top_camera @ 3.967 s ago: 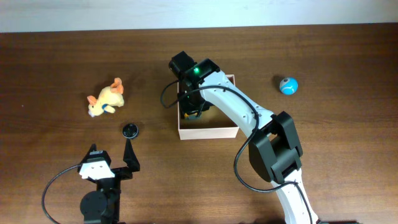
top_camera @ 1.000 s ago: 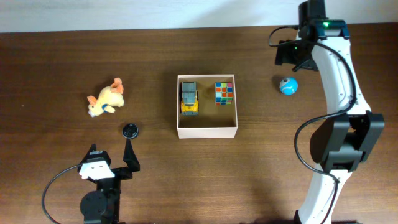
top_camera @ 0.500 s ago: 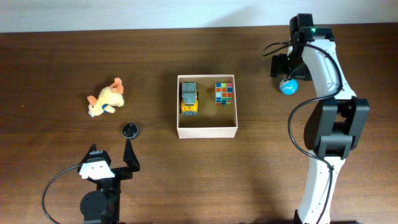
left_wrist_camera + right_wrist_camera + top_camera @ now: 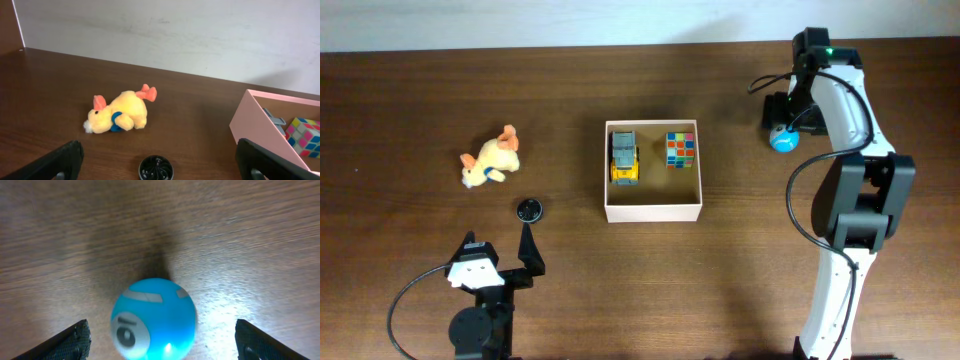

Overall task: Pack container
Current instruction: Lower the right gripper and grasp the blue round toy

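Overhead: right gripper (image 4: 781, 120) has dropped from beyond the blue ball (image 4: 783, 140) to right over it. Box (image 4: 655, 212) sits mid-table, holding truck (image 4: 624, 158) and cube (image 4: 680, 149).
Left wrist: left gripper (image 4: 160, 147) spread wide, idle; duck (image 4: 120, 116) unpacked.
Right wrist: fingers apart, straddling the ball, no contact. Ball looks like the next pick.

And the right arm (image 4: 835, 95) is out of the container (image 4: 653, 213)! Four seconds ago it was bent low over the box; now it has swung clear across to the right side of the desk (image 4: 420, 80). That uncovers the yellow truck (image 4: 624, 158) and the colored cube (image 4: 680, 149) lying inside. Over the last second the wrist has dropped from the far edge down over the blue ball (image 4: 784, 141), and its fingers (image 4: 75, 339) now sit spread wide on either side of it, not touching.
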